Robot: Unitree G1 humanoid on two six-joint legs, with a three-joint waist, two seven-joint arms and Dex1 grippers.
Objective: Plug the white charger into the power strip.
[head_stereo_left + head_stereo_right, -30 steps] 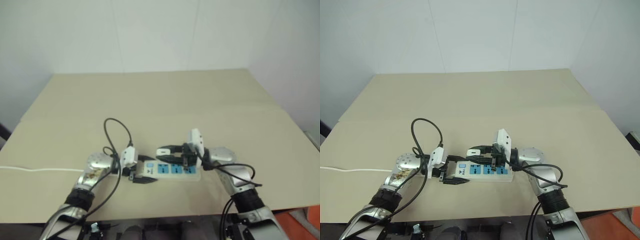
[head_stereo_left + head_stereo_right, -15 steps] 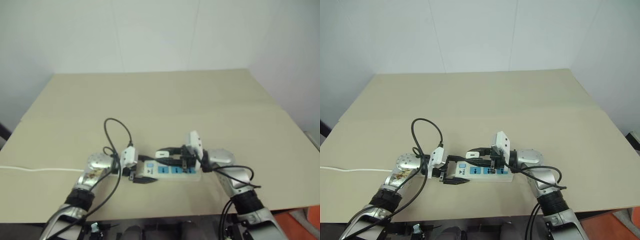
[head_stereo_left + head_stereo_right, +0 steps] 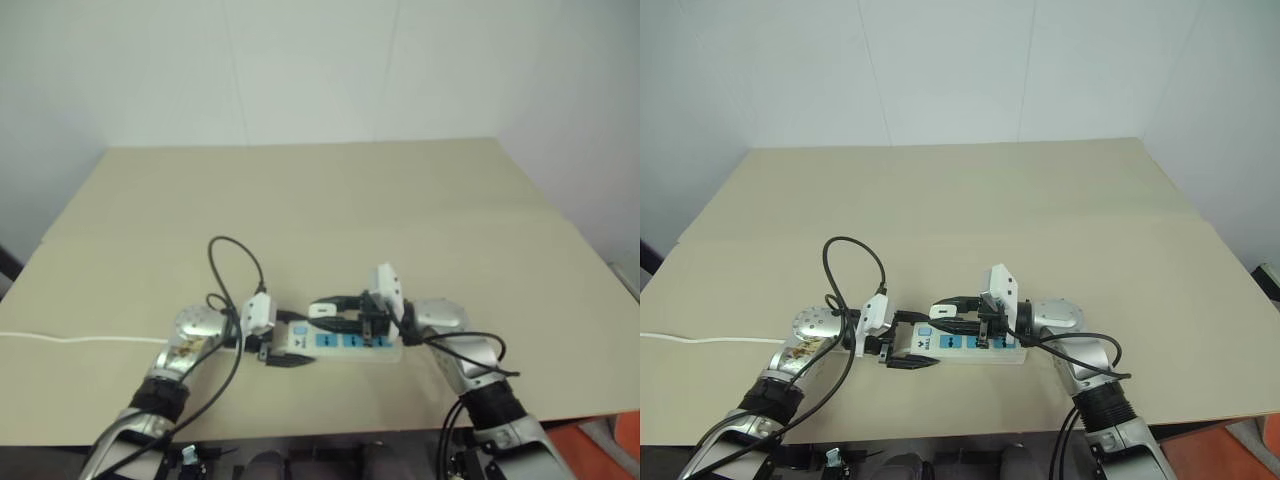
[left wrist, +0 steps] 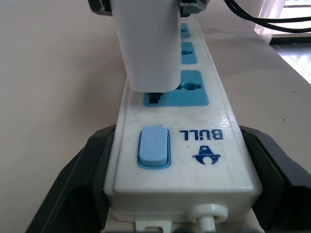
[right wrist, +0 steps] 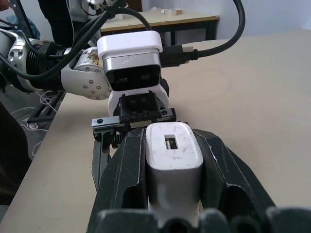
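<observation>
Status: insertion underway, not confirmed seated. Left gripper [image 4: 160, 194] has its jaws spread wide around the switch end of the power strip [image 4: 187, 141], one black finger on each long side, bracing it flat on the table [image 3: 940, 200]. Right gripper [image 5: 170, 194] is pinched tight on the white charger [image 4: 145, 43], fingers on both its flanks.

Charger sits directly over the first blue socket panel, the one next to the switch. In the left wrist view its base is down at the panel, with a dark sliver under it, so I judge the prongs partly in at best. Can't tell full depth.

Location: strip lies near the table's front edge, roughly mid-width, long axis parallel to that edge. Its thin white cord [image 3: 690, 339] runs off toward the left edge.

Left to do, as I read it: press the charger fully home, let go with the right, then with the left.

Count:
- power strip: one
- blue socket panels: three, one under the charger, two free
- switch [image 4: 153, 145]: one
- charger: one
- grippers: two
</observation>
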